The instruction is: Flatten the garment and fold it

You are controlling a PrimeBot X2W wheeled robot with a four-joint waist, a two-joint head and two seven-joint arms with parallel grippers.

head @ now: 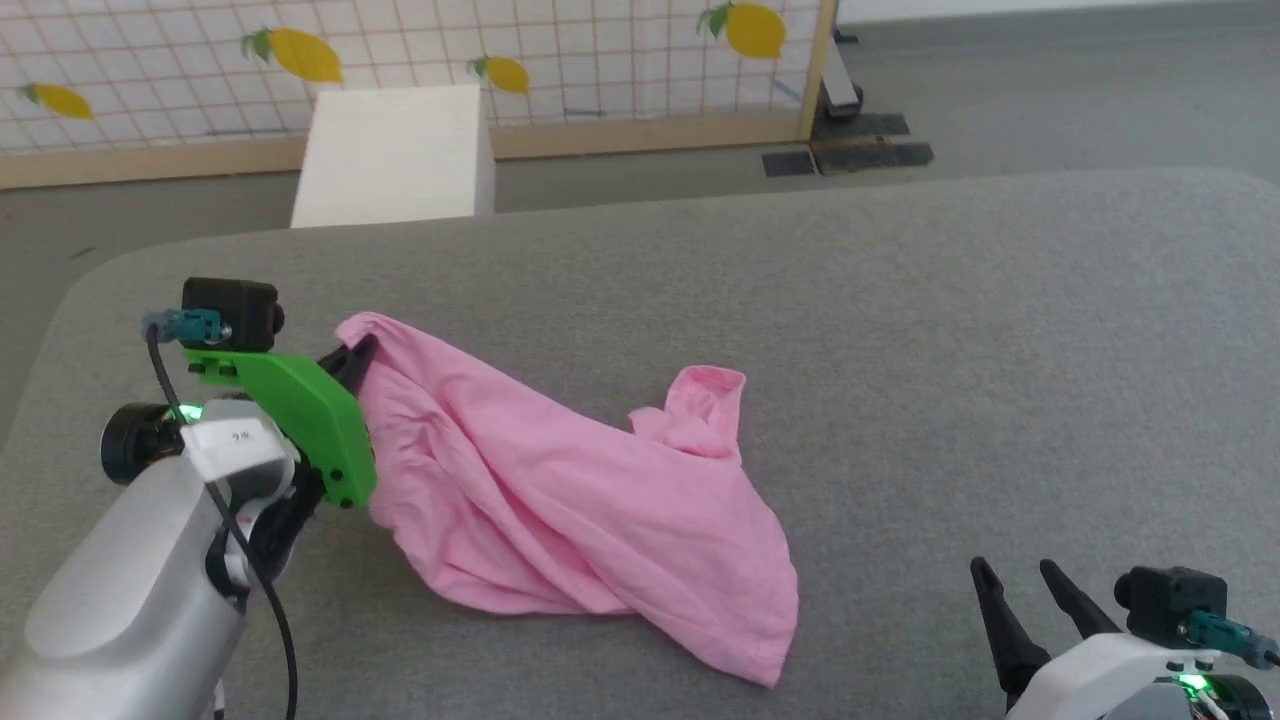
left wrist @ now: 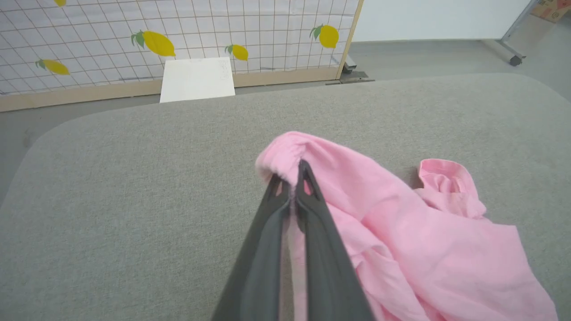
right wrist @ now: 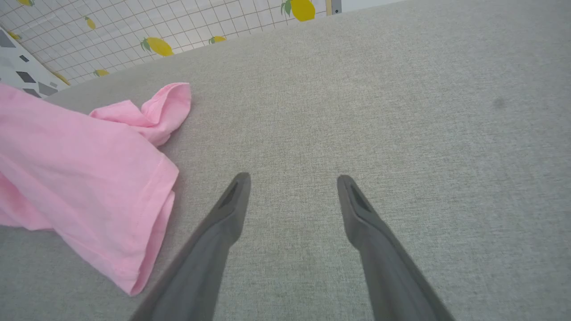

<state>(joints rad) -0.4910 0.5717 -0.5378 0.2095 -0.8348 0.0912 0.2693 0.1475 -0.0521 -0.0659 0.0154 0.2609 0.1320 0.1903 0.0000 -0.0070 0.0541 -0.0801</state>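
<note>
Two long dark fingers of the left gripper (left wrist: pixel 291 174) are pinched together on a bunched fold of the garment (head: pixel 560 490), a plain light-pink top of thin, wrinkled knit cloth; a sliver of pink shows between the fingers in the left wrist view. In the head view the pinched fold is the garment's highest point, raised off the surface at its far left end. From there the cloth slopes down to the right and toward the robot, and its lower part lies rumpled on the grey fabric-covered tabletop (head: pixel 1000 350). A hemmed, tube-like opening sticks up at the garment's far right side, and a hemmed corner lies nearest the robot. The garment sits left of the tabletop's middle, crumpled rather than spread flat. The right gripper (head: pixel 1012 572) is at the lower right of the head view, its fingers spread wide apart and holding nothing, near the garment's hemmed corner but apart from it; its tips are raised clear of the tabletop. Past the tabletop's rounded far edge is a grey floor (head: pixel 1050 90), where a white rectangular box (head: pixel 395 155) stands before a low screen of white grid-patterned sheet printed with yellow lemons in a pale wooden frame (head: pixel 600 60)
</note>
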